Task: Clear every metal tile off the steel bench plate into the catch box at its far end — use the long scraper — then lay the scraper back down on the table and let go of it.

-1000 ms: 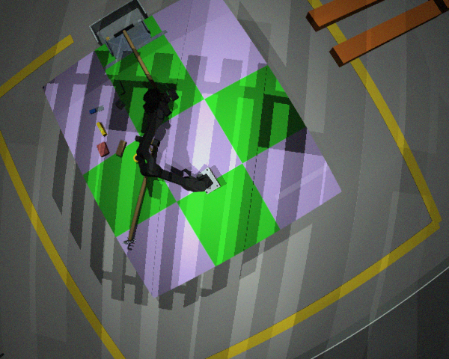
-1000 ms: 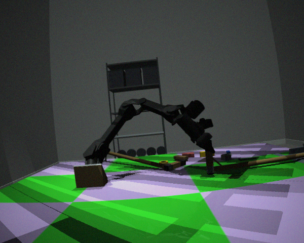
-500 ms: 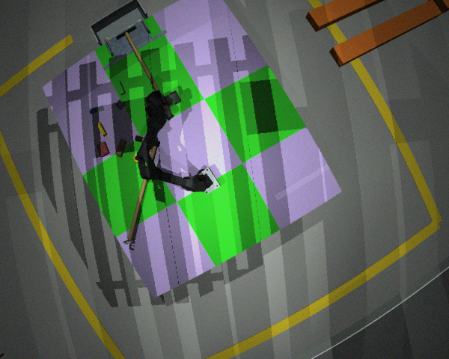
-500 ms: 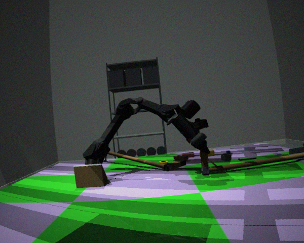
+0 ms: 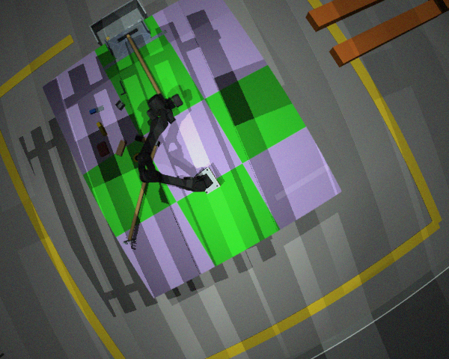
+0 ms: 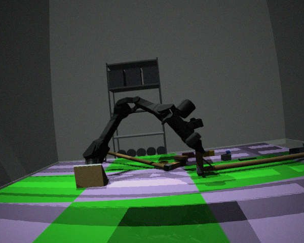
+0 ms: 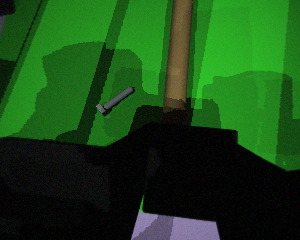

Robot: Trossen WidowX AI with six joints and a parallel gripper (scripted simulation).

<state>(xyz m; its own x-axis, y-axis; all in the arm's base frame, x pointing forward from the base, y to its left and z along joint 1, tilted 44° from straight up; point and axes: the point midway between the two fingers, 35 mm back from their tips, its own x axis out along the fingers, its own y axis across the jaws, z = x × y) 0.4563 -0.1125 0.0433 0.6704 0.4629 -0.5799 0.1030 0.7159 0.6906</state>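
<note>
Top view: we see the gripper (image 5: 159, 101) clamped part-closed on the long scraper (image 5: 143, 65) at mid-handle, low over the table (image 5: 294, 162), so its blade reaches the catch box (image 5: 118, 19) at the far end; tiles cannot be told

The long scraper (image 5: 142, 69), a tan wooden pole with a dark blade, lies low across the checkered desk (image 5: 286, 162), its blade end inside the grey catch box (image 5: 118, 19).
</note>
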